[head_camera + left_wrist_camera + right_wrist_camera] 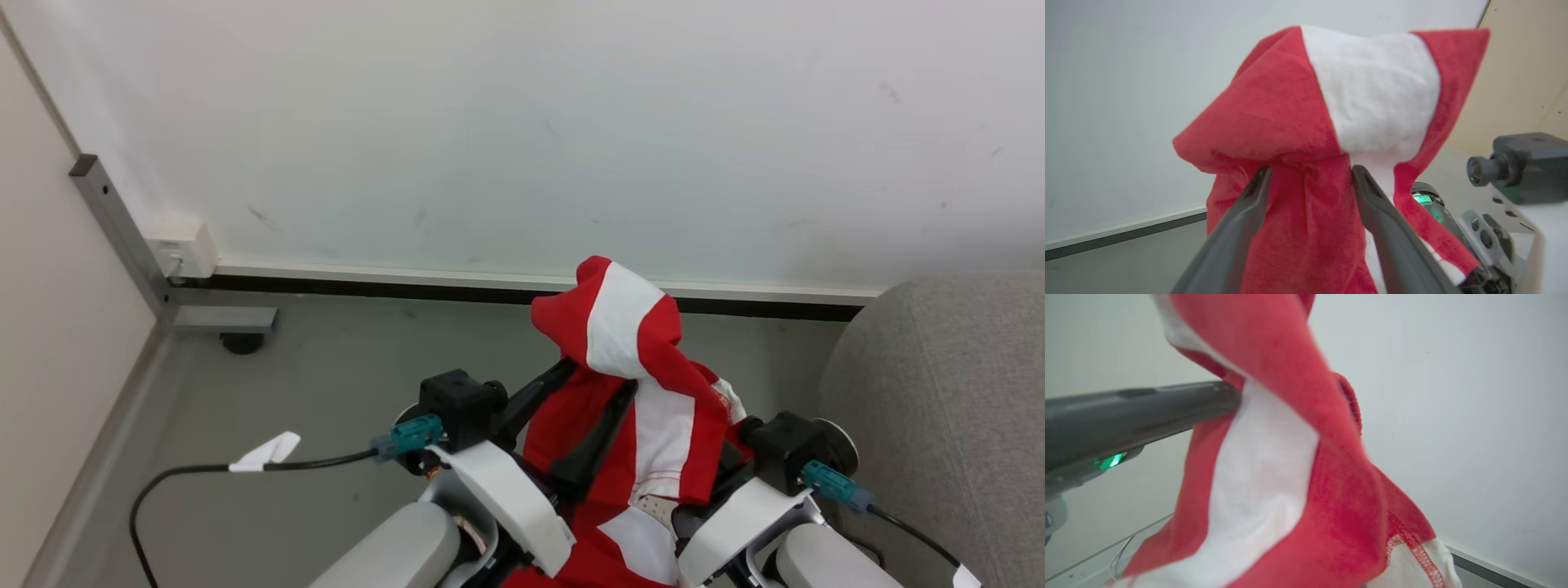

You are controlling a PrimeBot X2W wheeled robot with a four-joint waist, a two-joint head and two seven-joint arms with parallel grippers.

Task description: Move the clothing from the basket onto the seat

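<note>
A piece of the clothing [637,367], bright red with white panels, is lifted in front of me and drapes over both grippers. My left gripper [598,377] is open: in the left wrist view its two dark fingers [1257,188] stand well apart with red fabric [1306,122] bunched between and above the tips. The fingers of my right gripper are buried in the cloth beside its wrist [784,449], shut on the fabric. The right wrist view has the clothing [1274,477] close up, with a left finger [1167,404] reaching in from the left. The grey seat [939,408] is at the right. The basket is mostly out of view.
A pale wall with a dark skirting strip [490,290] stands ahead. At the left are a metal post [114,220] and a white socket box [184,249]. A black cable with a white tag [265,453] hangs from my left gripper's camera.
</note>
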